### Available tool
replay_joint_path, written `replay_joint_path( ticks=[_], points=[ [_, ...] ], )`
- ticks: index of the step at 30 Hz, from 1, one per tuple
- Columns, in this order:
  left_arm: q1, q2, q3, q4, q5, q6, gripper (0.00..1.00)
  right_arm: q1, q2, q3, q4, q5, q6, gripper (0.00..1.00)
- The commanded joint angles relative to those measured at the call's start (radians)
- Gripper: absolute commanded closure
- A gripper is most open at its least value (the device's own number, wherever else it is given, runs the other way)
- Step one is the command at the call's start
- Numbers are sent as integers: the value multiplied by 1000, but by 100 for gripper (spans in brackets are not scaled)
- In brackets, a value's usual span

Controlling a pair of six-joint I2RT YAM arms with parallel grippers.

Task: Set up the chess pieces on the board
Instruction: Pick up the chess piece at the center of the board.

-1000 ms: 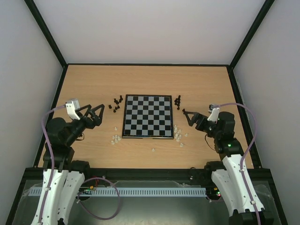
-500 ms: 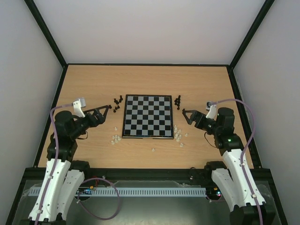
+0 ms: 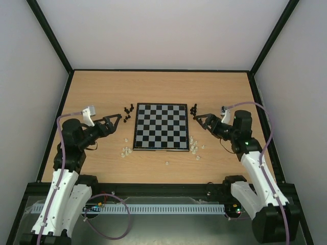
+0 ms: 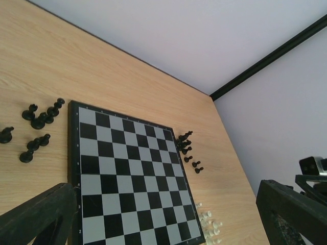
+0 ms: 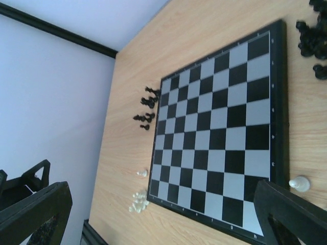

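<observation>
Wood-grain table (image 3: 102,87) is seen carrying the board (image 3: 160,126), which is laid flat at mid-table, square to the table edges.

Left gripper (image 3: 115,121) is held just left of the board's far-left corner. Its jaws are spread to their widest and nothing is held between them. Right gripper (image 3: 198,120) is held just right of the far-right corner, jaws likewise spread wide and holding nothing. Both are pointed inward at the board. Neither is in contact with the table.

Black pieces are found off the board in two clusters. One (image 3: 126,113) is set beside the far-left corner, just at the left gripper's tips. The other (image 3: 194,110) is set beside the far-right corner, just far of the right gripper's tips. Pale pieces are scattered in two loose groups, one (image 3: 124,149) off the near-left corner and one (image 3: 194,145) along the near part of the right edge. A single pale piece (image 3: 166,163) lies alone, near of the board's near edge.

The table is bounded far, left and right by a black frame (image 3: 158,70), with pale walls (image 3: 163,30) behind. A broad strip of wood is left between the board's far edge and the frame. Narrower strips are left outside each gripper.

The right gripper is flanked by black pieces on its far side and pale pieces on its near side. The left pale group lies apart, near of the left gripper.
</observation>
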Motion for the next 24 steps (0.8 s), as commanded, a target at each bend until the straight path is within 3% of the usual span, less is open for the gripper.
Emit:
replay_joint_path(
  ticks=[1,8,16,24],
  points=[
    [-4,43,-7,5,47,2,0,48,87,65,-8,-59,-42,1],
    [-5,18,10,-76,-15,61,0,291,226,169,-191,339,-162,0],
    [-6,25,20,-117,-27,89,0,448,252,200,-299,697,-179,13],
    [-6,25,-6,-76,0,64,0,456,213,159,-344,768,-157,32]
  ],
)
